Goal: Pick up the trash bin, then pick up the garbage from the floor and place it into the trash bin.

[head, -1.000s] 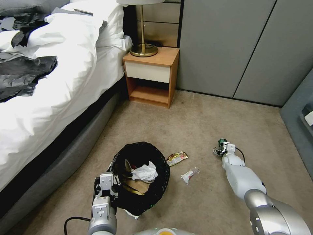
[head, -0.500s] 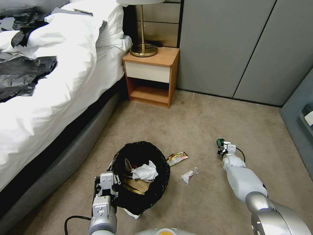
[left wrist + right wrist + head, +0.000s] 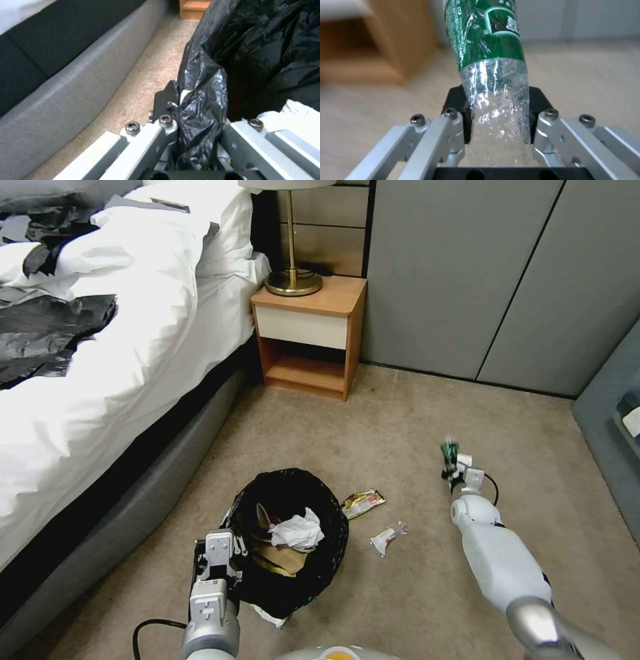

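The trash bin (image 3: 293, 500) with its black liner is held up at the lower middle of the head view. My left gripper (image 3: 217, 560) is shut on its left rim and liner (image 3: 196, 120). Inside lie a white tissue (image 3: 295, 531) and a brown paper bag (image 3: 283, 561). My right gripper (image 3: 455, 471) is shut on a clear plastic bottle with a green label (image 3: 490, 50), lifted off the carpet to the right of the bin; the bottle (image 3: 450, 452) points up and away. A yellow-red wrapper (image 3: 362, 503) and a red-white wrapper (image 3: 387, 537) lie on the floor between bin and right arm.
A bed (image 3: 100, 347) with white covers and black plastic bags runs along the left, its grey base (image 3: 66, 82) close beside the bin. A wooden nightstand (image 3: 310, 333) with a brass lamp (image 3: 293, 280) stands ahead. Grey wall panels (image 3: 500, 280) close off the back; a grey seat (image 3: 613, 427) sits at right.
My right gripper has risen and moved away from me with the bottle, which now tips more upright. The left gripper and bin have stayed put.
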